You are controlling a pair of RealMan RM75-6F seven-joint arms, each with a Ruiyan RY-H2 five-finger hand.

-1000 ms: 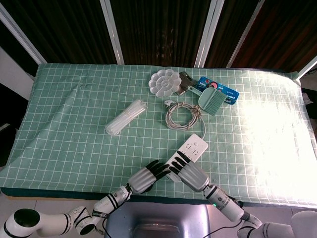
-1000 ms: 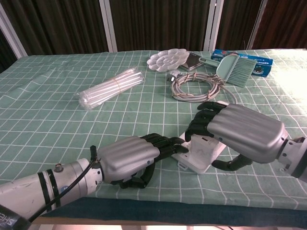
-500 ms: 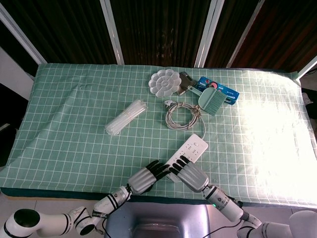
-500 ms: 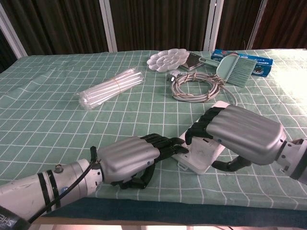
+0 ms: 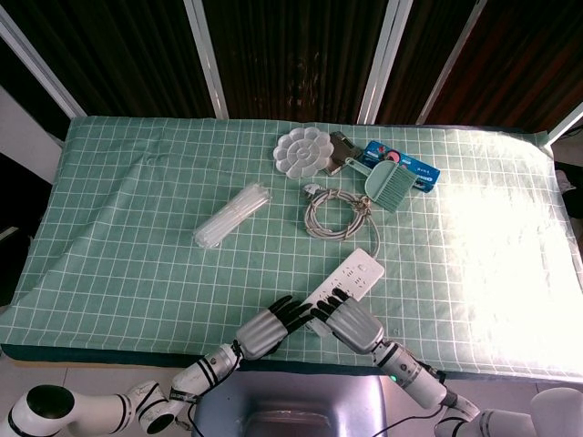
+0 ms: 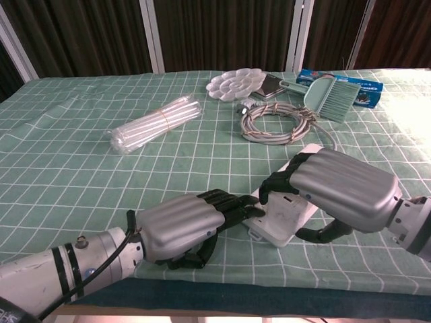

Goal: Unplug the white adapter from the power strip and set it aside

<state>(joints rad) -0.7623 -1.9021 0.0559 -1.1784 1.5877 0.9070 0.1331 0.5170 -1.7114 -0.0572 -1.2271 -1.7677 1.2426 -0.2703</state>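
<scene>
White power strip (image 5: 351, 278) nearer, right robot hand (image 6: 335, 188) lower.

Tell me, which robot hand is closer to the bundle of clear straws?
Left. The left hand sits at the table's near edge, on the same side as the bundle of clear straws. The right hand rests over the power strip, farther off.

The right robot hand (image 6: 340, 192) covers the white adapter; the power strip (image 5: 351, 278) shows its twelve-o'clock end and part of its near end.
</scene>
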